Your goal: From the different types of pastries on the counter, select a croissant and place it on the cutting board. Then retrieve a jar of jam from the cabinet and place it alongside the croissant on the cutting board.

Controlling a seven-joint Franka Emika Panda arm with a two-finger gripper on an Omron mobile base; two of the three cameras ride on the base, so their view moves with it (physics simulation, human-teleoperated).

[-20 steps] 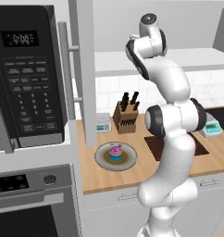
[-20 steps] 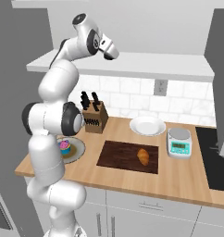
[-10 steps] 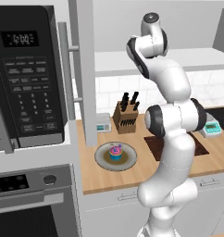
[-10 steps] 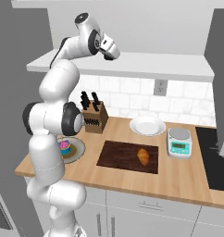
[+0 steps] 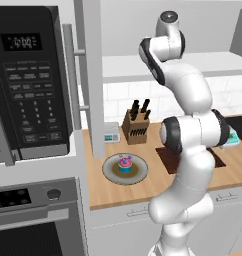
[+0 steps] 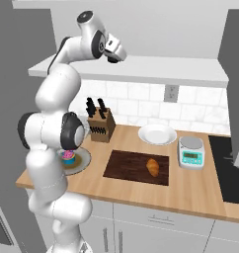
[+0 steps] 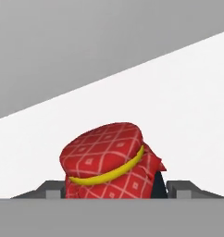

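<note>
In the hand view the jar of jam (image 7: 107,162) sits between the fingertips (image 7: 48,189); whether the gripper (image 6: 113,54) grips it cannot be told. It is up at the cabinet (image 6: 141,69) shelf. Risk, as a judgement: a loose hold drops the jar before reaching the cutting board (image 6: 129,165), where the croissant (image 6: 152,167) lies.

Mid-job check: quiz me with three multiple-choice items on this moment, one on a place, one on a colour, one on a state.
1. Where does the croissant lie?
A. on the round plate
B. on the cutting board
C. on the scale

2. What colour is the cupcake's wrapper?
A. blue
B. green
C. white

3. How does the jar of jam sit in the hand view?
A. far off on the shelf
B. lying on the counter
C. close up between the finger tips

Key: 1 B, the croissant rests on the cutting board. 2 A, the cupcake has a blue wrapper. 3 C, the jar of jam sits between the finger tips.
</note>
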